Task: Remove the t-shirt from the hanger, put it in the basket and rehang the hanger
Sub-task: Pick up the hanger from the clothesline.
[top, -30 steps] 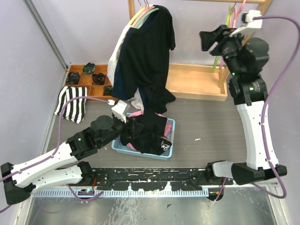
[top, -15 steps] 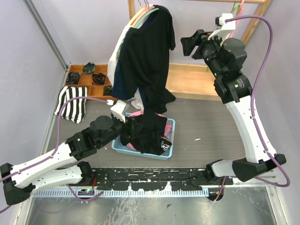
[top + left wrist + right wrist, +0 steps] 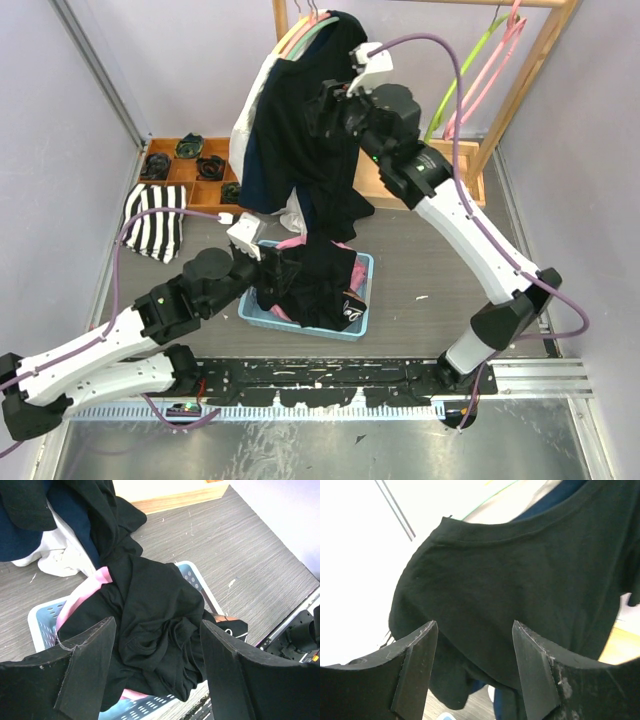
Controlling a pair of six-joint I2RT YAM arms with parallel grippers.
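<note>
The left arm lies low across the near left of the table (image 3: pixel 450 262). The left gripper (image 3: pixel 156 626) hangs with fingers spread and empty just over the pale blue basket (image 3: pixel 364 298), which holds crumpled black and pink clothes (image 3: pixel 150 605). Farther back, the right arm reaches up and left. The right gripper (image 3: pixel 474 626) is parted, holding nothing, close before the black t-shirt (image 3: pixel 312 130), which hangs on its hanger (image 3: pixel 298 36) at the far wooden rack (image 3: pixel 528 72).
</note>
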